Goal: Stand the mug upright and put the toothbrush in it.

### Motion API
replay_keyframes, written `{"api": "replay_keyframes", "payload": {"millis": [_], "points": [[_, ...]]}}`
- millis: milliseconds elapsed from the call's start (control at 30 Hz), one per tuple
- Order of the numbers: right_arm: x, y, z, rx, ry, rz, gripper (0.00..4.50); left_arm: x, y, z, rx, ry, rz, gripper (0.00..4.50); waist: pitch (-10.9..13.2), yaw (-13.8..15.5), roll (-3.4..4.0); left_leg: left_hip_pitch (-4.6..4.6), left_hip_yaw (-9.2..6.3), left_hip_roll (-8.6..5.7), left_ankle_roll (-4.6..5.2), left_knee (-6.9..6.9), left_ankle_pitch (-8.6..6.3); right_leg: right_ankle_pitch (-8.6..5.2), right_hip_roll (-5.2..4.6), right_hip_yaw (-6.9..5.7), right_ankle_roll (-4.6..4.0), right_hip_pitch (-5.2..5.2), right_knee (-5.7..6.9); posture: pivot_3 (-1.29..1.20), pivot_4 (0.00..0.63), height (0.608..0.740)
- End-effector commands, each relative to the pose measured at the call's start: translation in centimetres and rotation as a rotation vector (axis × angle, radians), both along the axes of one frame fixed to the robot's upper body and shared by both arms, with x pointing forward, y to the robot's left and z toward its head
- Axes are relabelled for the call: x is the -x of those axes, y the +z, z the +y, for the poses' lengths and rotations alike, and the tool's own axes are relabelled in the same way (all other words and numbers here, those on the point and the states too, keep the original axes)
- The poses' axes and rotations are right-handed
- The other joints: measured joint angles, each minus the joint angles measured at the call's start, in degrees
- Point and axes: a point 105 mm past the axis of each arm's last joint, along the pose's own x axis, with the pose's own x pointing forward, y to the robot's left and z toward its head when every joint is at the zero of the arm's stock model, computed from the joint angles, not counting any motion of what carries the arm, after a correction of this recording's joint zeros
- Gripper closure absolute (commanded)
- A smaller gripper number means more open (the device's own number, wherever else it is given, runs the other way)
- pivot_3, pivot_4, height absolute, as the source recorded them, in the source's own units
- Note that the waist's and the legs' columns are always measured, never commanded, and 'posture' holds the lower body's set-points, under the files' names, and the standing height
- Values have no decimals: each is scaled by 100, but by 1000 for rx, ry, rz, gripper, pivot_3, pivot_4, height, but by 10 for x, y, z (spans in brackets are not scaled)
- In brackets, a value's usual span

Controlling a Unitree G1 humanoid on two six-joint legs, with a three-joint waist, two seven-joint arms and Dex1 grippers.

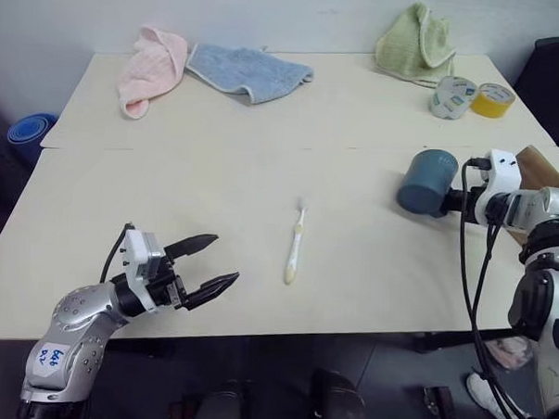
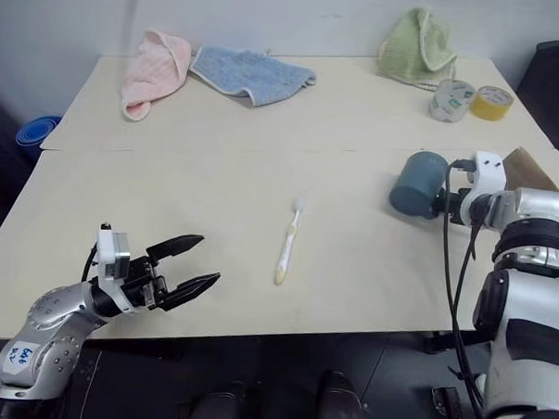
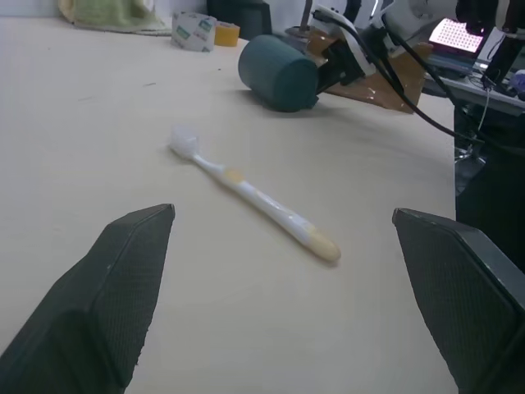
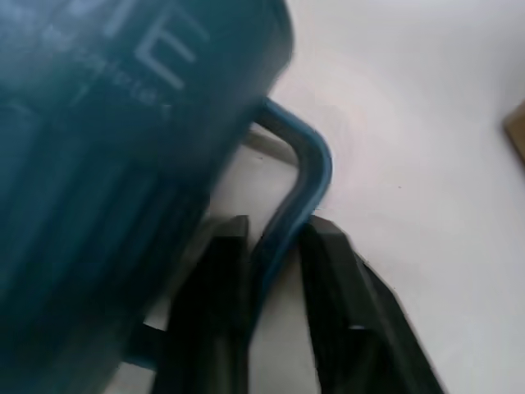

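The left end effector (image 1: 210, 265) hovers at the near edge of the desk (image 1: 263, 153), its 2 black fingers (image 3: 123, 287) spread apart with nothing between them. Just past it, near the middle of the desk, 1 toothbrush (image 1: 295, 253) lies flat, bristled head pointing toward the far side and yellowish handle end toward the robot. On the right side of the desk, 1 mug (image 1: 427, 182) lies on its side, well apart from the toothbrush. The right end effector (image 4: 275, 246) is at the mug, its 2 fingers drawn together and clamped on the loop handle (image 4: 303, 176), one finger on either side of the loop. Along the far edge lie 3 cloths: 1 pink cloth (image 1: 153, 67), 1 blue cloth (image 1: 248, 72) just beside it, and 1 green cloth (image 1: 415, 44) toward the right. Near the green cloth sit 2 tape rolls, side by side: 1 white tape roll (image 1: 451, 96) and 1 yellow tape roll (image 1: 492, 100).
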Motion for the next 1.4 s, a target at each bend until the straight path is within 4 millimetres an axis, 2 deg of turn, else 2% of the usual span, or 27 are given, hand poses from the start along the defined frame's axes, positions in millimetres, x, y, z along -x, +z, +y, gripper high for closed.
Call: {"api": "replay_keyframes", "payload": {"millis": [33, 133, 233, 333, 433, 567, 633, 700, 800, 900, 1133, 1233, 1267, 1400], "points": [[-3, 13, 13, -34, 85, -40, 4450, 2, 10, 2, -11, 7, -45, 0, -3, -8, -4, 1, 1, -1, 0, 0, 0, 0, 0, 2, 0, 0, -1, 0, 150, 740], [-5, 32, 35, -96, 249, -141, 4450, 2, 10, 4, -16, 15, -46, 0, -5, -4, -11, 3, 1, 3, -1, -1, 0, 0, 4, 2, 0, 1, 0, 0, 150, 740], [-1, 61, 79, -93, 541, -453, 4450, 4, 9, 11, -24, 40, -42, 0, -5, 1, -10, 1, 0, 4, -1, -2, -1, 0, 4, 1, 0, -1, -1, 0, 150, 740], [14, 65, 111, -41, 690, -703, 4450, 5, 8, 14, -24, 59, -39, 0, -5, 5, -10, 2, -2, 6, -4, -6, -2, 0, 5, -2, 1, -6, 3, 0, 150, 740], [27, 50, 140, 68, 732, -951, 4450, 6, 7, 16, -25, 68, -39, 0, -6, 9, -12, 3, -2, 4, -5, -2, -2, 0, 4, -1, 1, -3, 3, 0, 150, 740], [35, 17, 154, 192, 726, -1055, 4450, 7, 8, 17, -27, 81, -49, 0, -5, 22, -12, 3, -5, -4, -5, 1, -2, 1, -2, 1, 1, -1, 5, 0, 150, 740], [37, 11, 154, 216, 724, -1081, 4450, 7, 8, 17, -30, 84, -53, 0, -5, 14, -12, 3, -8, -5, -4, 3, -2, 1, -2, 2, 1, 1, 4, 0, 150, 740], [32, -2, 146, 293, 672, -1047, 4450, 7, 9, 19, -29, 91, -59, 0, -6, -10, -12, 5, -8, -2, -4, 3, -2, 1, -1, 3, 1, 1, 5, 0, 150, 740], [37, -26, 137, 265, 710, -960, 4450, 7, 12, 21, -34, 102, -68, 0, -6, -11, -13, 10, -9, 3, -5, 1, -2, 0, 2, 3, 1, 2, 10, 0, 150, 740], [43, -36, 123, 278, 715, -924, 3751, 7, 13, 22, -36, 106, -71, 0, -11, 22, -21, 19, -12, 2, -4, 2, -2, 0, 1, 2, 1, 16, 8, 0, 150, 740], [54, -39, 95, 332, 703, -905, 1288, 5, 13, 23, -40, 104, -67, 0, -11, 0, -21, 19, -19, 3, -4, 2, -2, 0, 2, 0, 1, 22, 1, 0, 150, 740], [62, -36, 79, 362, 706, -897, 272, 6, 12, 30, -51, 124, -54, 0, -11, 15, -22, 19, -20, 2, -4, 2, -2, 0, 1, 0, 1, 22, 0, 0, 150, 740], [68, -36, 71, 371, 716, -891, 36, 8, 10, 36, -62, 141, -43, 0, -11, 17, -22, 18, -20, 2, -4, 2, -2, 0, 1, 0, 1, 22, -1, 0, 150, 740], [92, -35, 50, 354, 742, -878, 36, 16, 1, 59, -93, 215, -2, 0, -10, 17, -22, 17, -20, 2, -4, -1, -2, 0, 0, -1, 1, 22, -7, 0, 150, 740]]}}
